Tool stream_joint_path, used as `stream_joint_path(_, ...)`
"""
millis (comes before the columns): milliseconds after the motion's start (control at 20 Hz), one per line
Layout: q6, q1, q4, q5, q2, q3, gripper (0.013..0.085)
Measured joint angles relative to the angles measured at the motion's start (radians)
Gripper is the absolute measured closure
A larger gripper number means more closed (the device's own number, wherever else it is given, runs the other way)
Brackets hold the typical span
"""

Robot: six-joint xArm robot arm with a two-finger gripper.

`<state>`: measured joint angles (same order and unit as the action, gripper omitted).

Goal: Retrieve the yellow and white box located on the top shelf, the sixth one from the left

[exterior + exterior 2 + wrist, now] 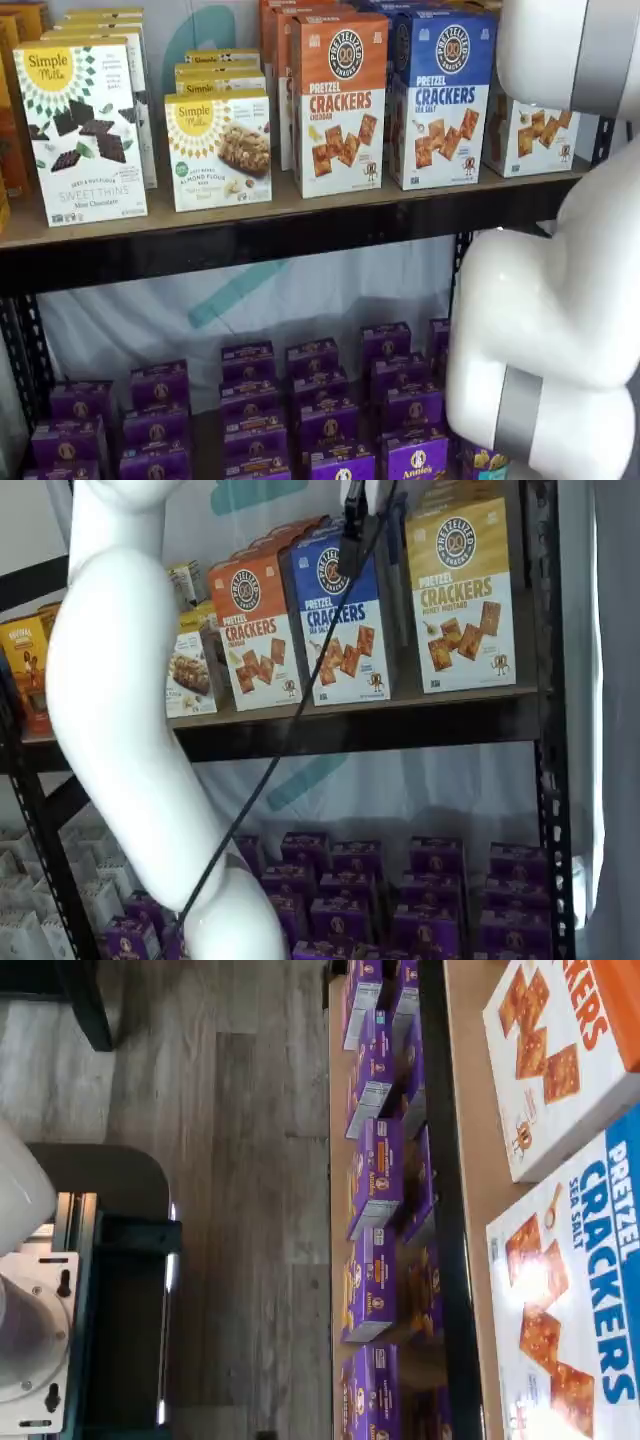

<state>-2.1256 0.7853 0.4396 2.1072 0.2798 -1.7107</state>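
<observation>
The yellow and white box (462, 595) stands upright at the right end of the top shelf (400, 720), to the right of the blue cracker box (343, 620). In a shelf view, only its lower white front (530, 135) shows behind my white arm (560, 300). My gripper (351, 560) hangs from the top edge as a dark shape with a cable, in front of the blue box and left of the yellow box. I cannot tell if it is open or shut. The wrist view shows the orange box (560, 1050) and blue box (575, 1310), not the yellow one.
The orange cracker box (338, 100) stands left of the blue one (442, 95). Simple Mills boxes (85, 130) fill the shelf's left part. Several small purple boxes (320, 410) fill the lower level. A black upright (552, 780) stands right of the yellow box.
</observation>
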Motion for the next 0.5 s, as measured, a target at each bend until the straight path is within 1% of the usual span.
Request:
stream_joint_path(100,-0.004,-0.046,-0.077,-0.025,0.016,0.01,0.013)
stream_joint_path(150,-0.004,-0.056,-0.093,-0.031,0.022,0.015,0.013)
stream_joint_path(300,0.003,-0.064,-0.097,-0.039,0.033,0.029,0.013)
stream_joint_path(500,0.01,-0.06,-0.078,-0.038,0.036,0.031,0.013)
